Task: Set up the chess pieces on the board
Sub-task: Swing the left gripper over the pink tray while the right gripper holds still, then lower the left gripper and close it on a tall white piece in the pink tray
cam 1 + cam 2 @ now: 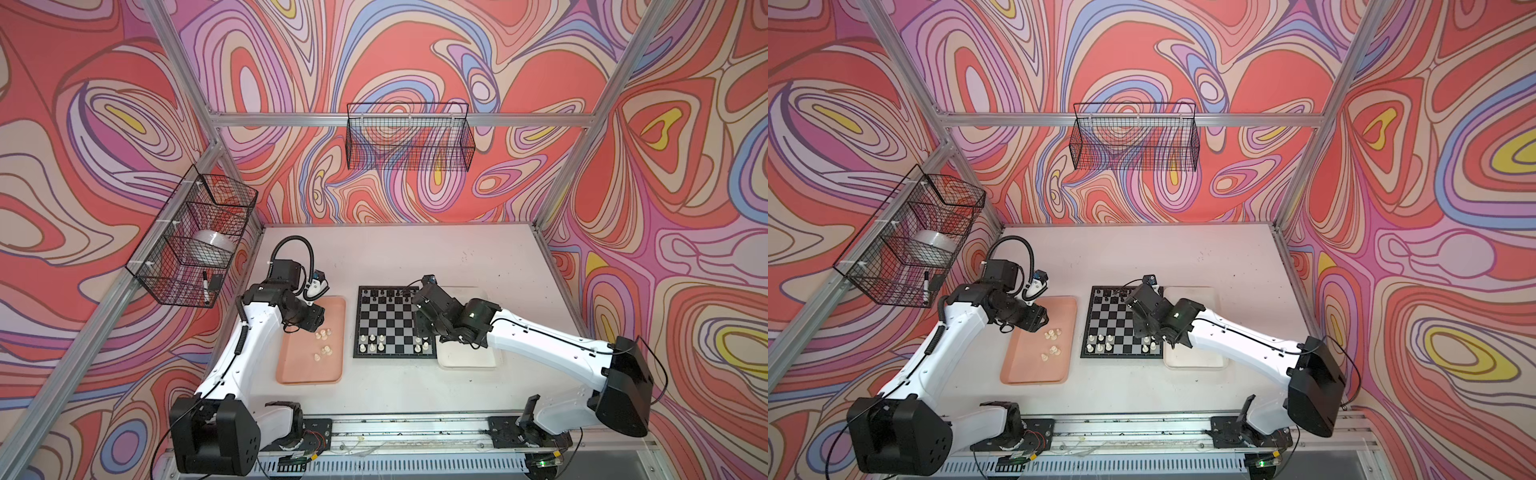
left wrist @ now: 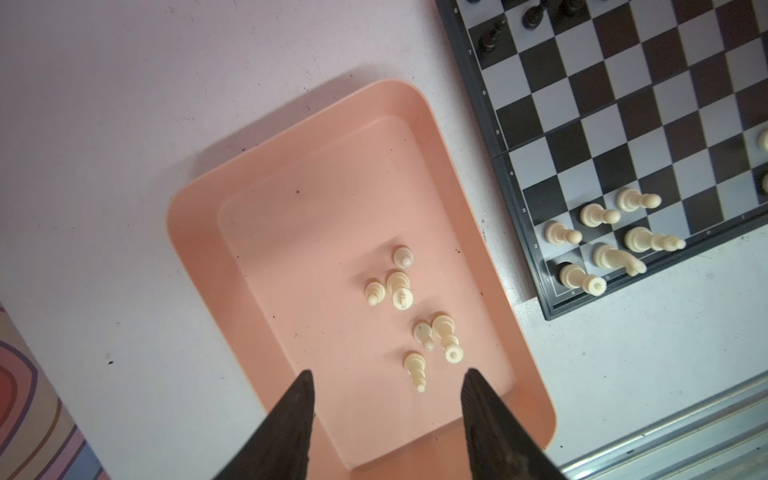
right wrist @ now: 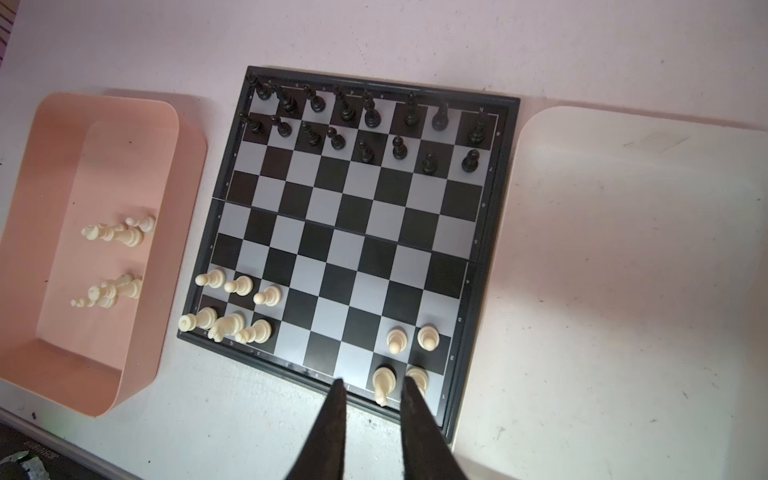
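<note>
My left arm comes up from the front rail along the tabletop's left edge, with the wrist bent down over the far end of the pink tray. Left jaws are apart with nothing between them, hanging over the six cream pieces standing in that tray. My right arm comes in from the front right corner across the white tray, wrist tipped over the near right corner of the board. Right jaws show a narrow gap and aren't clamped. One cream piece on the near row shows between the tips; I can't tell if there's contact. The board sits mid-tabletop between the two trays, apart from the pink one but right up against the white one. Black pieces fill its two far rows. Ten cream ones are on the two near rows, six at the near left corner and four at the near right. Walls are a swirl print in red, pink and lilac on an aluminium frame, with wire baskets on the back and left walls.
</note>
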Robot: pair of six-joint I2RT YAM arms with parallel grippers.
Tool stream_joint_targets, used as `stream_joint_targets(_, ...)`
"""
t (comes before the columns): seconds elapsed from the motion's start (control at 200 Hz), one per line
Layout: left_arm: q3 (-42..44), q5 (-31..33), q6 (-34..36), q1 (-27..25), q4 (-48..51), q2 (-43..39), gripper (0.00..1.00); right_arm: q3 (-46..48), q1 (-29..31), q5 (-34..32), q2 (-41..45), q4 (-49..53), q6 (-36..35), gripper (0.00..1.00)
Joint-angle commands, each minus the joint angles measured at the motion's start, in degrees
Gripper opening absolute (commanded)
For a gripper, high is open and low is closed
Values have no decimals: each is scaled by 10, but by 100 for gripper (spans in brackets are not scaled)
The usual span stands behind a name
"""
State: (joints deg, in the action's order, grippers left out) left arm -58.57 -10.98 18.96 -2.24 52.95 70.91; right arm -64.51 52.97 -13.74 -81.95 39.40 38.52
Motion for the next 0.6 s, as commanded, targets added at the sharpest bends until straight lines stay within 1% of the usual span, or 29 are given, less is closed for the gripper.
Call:
stream_joint_targets(0.0,7,-22,23,2,-12,24,66,10,4,-12,13,-7,7,23)
stream_joint_targets(0.13,15,-19,31,2,-24,52,67,19,3,-12,18,-13,10,24)
stream_joint_targets(0.351,26,-31,39,2,-39,77,59,27,3,-9,27,-14,11,23)
stream_joint_targets(0.416,30,-37,45,2,-39,82,55,28,3,0,32,-19,2,23)
stream_joint_targets(0.596,40,-30,49,2,-50,89,52,26,3,11,30,-22,-15,23)
